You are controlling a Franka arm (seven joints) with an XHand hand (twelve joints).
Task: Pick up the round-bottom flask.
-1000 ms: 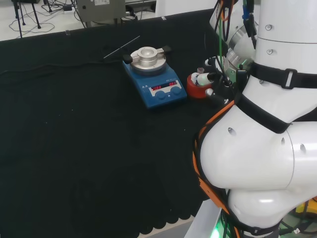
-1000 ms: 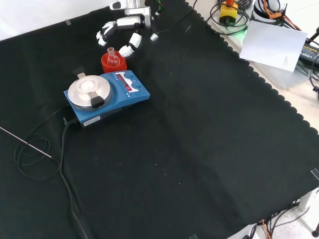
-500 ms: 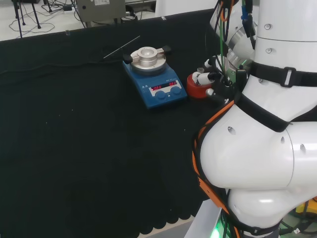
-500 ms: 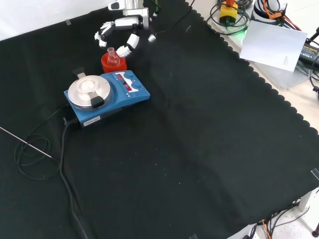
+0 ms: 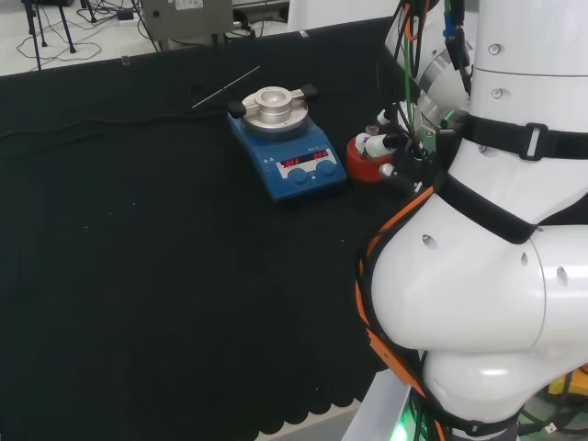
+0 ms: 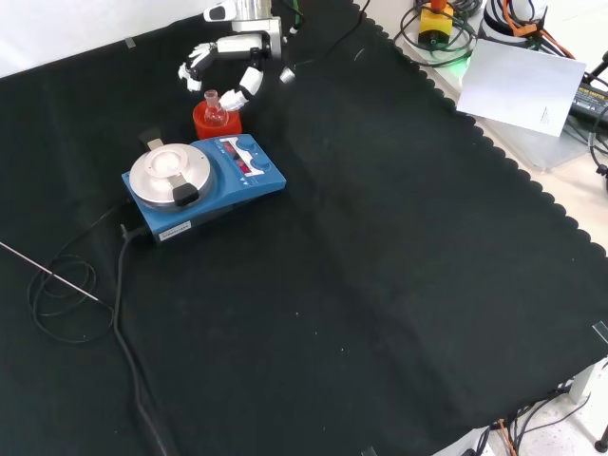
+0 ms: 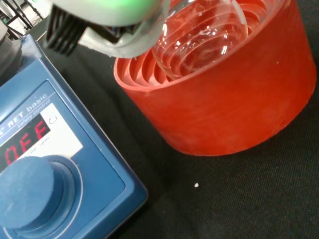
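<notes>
1. Glass, clear and thin: the flask point(image 7: 199, 42) looked light, slick and breakable, and its narrow neck seemed the best place to take hold.
2. It sat in the red stand point(image 6: 217, 121), just beyond the blue stirrer point(image 6: 204, 177) in the front view.
3. Farther off, the hand point(image 6: 224, 59) hung above and around the flask, fingers point(image 6: 249, 84) curved but spread apart on either side of the neck, clasping nothing, with no contact that I could see.
</notes>
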